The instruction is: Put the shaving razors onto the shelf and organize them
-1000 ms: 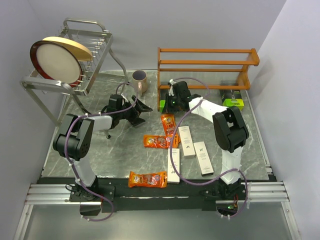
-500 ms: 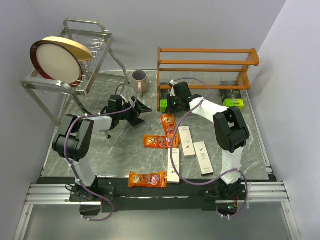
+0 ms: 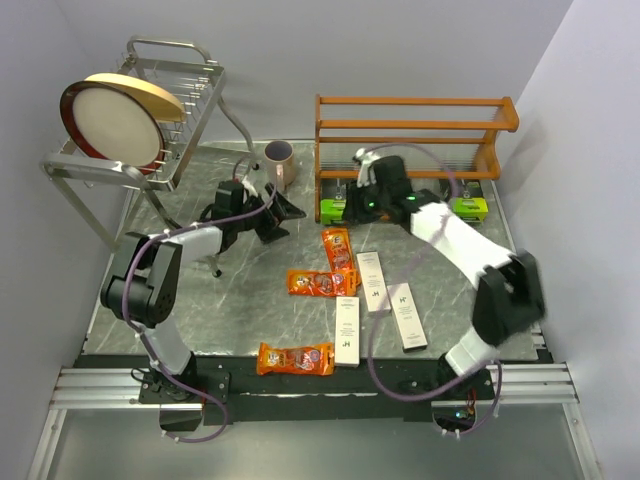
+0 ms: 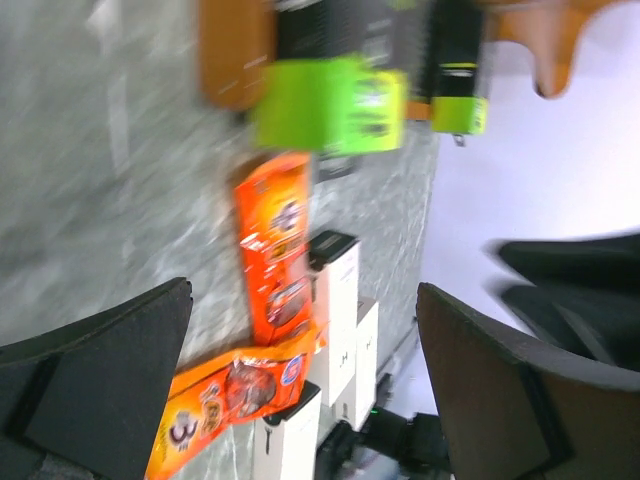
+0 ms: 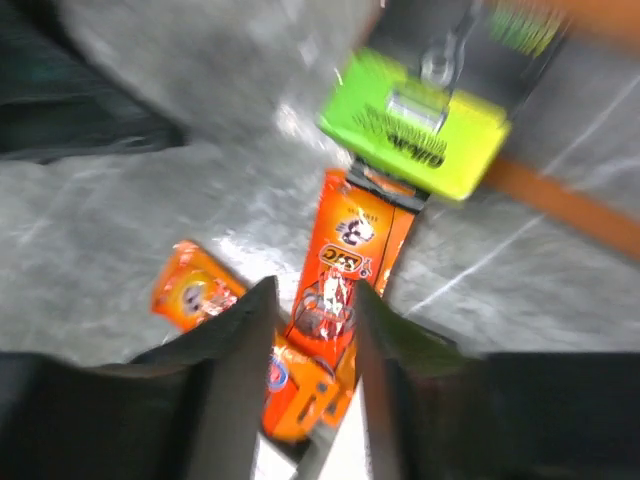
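Note:
The wooden shelf (image 3: 415, 125) stands at the back right. A lime-green razor pack (image 3: 334, 210) lies at its left front foot, and a second green pack (image 3: 467, 207) at its right end. My right gripper (image 3: 352, 205) hovers just right of the left pack, open and holding nothing. In the right wrist view that green pack (image 5: 415, 125) lies beyond the open right gripper (image 5: 310, 335), with an orange packet (image 5: 345, 260) below the gap. Three orange packets (image 3: 318, 283) and three white boxes (image 3: 373, 283) lie mid-table. My left gripper (image 3: 283, 218) stands wide open and empty; its wrist view shows the left gripper (image 4: 300, 375) over orange packets (image 4: 272, 240).
A mauve mug (image 3: 279, 160) stands left of the shelf, close behind the left gripper. A silver wire rack (image 3: 190, 100) holding a round plate (image 3: 112, 122) fills the back left. Grey walls close in on both sides.
The right gripper has opened and risen away from the green pack at the shelf's left foot. Its arm has swung out to the right. The left arm has shifted slightly back.

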Robot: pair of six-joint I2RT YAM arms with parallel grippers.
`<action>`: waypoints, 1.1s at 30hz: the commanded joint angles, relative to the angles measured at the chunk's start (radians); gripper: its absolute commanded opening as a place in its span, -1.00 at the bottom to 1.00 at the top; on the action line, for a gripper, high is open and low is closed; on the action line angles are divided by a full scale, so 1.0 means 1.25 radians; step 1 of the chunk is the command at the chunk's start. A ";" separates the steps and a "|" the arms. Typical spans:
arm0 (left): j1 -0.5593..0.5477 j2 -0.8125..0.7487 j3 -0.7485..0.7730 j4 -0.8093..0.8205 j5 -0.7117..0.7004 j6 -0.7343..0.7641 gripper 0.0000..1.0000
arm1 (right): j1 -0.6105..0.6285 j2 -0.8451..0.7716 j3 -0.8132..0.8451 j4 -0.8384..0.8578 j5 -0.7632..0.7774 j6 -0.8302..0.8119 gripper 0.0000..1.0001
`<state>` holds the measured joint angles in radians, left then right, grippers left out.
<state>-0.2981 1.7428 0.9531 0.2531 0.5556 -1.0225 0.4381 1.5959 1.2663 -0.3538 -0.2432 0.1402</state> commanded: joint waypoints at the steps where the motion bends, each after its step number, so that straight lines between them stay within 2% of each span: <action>1: -0.023 -0.071 0.107 -0.048 0.028 0.175 0.99 | -0.017 -0.171 0.006 -0.079 -0.003 -0.073 0.14; 4: -0.061 -0.091 0.144 -0.127 0.003 0.300 0.99 | -0.022 -0.246 -0.050 -0.100 0.024 -0.083 0.56; 5: -0.079 -0.101 0.150 -0.145 -0.004 0.361 0.99 | -0.020 -0.260 -0.065 -0.107 0.020 -0.098 0.60; 7: -0.093 -0.109 0.164 -0.186 -0.019 0.404 0.99 | -0.022 -0.292 -0.097 -0.124 0.012 -0.106 1.00; 8: -0.095 -0.115 0.166 -0.189 -0.017 0.408 0.99 | -0.020 -0.300 -0.104 -0.137 0.004 -0.140 1.00; 10: -0.094 -0.122 0.175 -0.184 -0.025 0.365 0.99 | -0.020 -0.306 -0.101 -0.134 0.010 -0.126 1.00; 11: -0.094 -0.129 0.178 -0.157 -0.025 0.315 0.99 | -0.019 -0.302 -0.093 -0.115 0.035 -0.052 1.00; 13: -0.098 -0.139 0.174 -0.122 -0.061 0.256 0.99 | -0.020 -0.286 -0.064 -0.091 0.042 0.015 1.00; 15: -0.121 -0.129 0.197 -0.165 -0.211 0.194 0.99 | -0.020 -0.273 -0.060 -0.022 0.017 0.151 1.00; 17: -0.150 -0.086 0.226 -0.199 -0.271 0.174 0.99 | -0.018 -0.247 -0.052 0.038 -0.011 0.267 1.00; 19: -0.175 -0.063 0.247 -0.200 -0.298 0.157 0.99 | -0.014 -0.192 -0.044 0.064 -0.093 0.359 1.00; 21: -0.209 -0.043 0.256 -0.191 -0.325 0.171 0.99 | 0.020 -0.154 -0.027 0.114 -0.149 0.363 1.00; 25: -0.249 -0.038 0.244 -0.166 -0.265 0.192 0.99 | 0.036 -0.109 -0.022 0.136 -0.006 0.506 1.00; 28: -0.256 -0.033 0.205 -0.146 -0.257 0.118 0.99 | 0.037 -0.096 0.007 0.086 0.140 0.683 1.00; 30: -0.256 -0.031 0.168 -0.111 -0.216 0.070 0.99 | 0.057 -0.097 0.031 0.029 0.233 0.714 1.00; 33: -0.252 -0.006 0.163 -0.042 -0.112 0.103 0.99 | 0.095 -0.111 0.018 0.018 0.306 0.716 1.00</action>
<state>-0.5659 1.7027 1.1862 0.1146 0.1940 -0.9009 0.5018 1.4857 1.2140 -0.4229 -0.0917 0.8753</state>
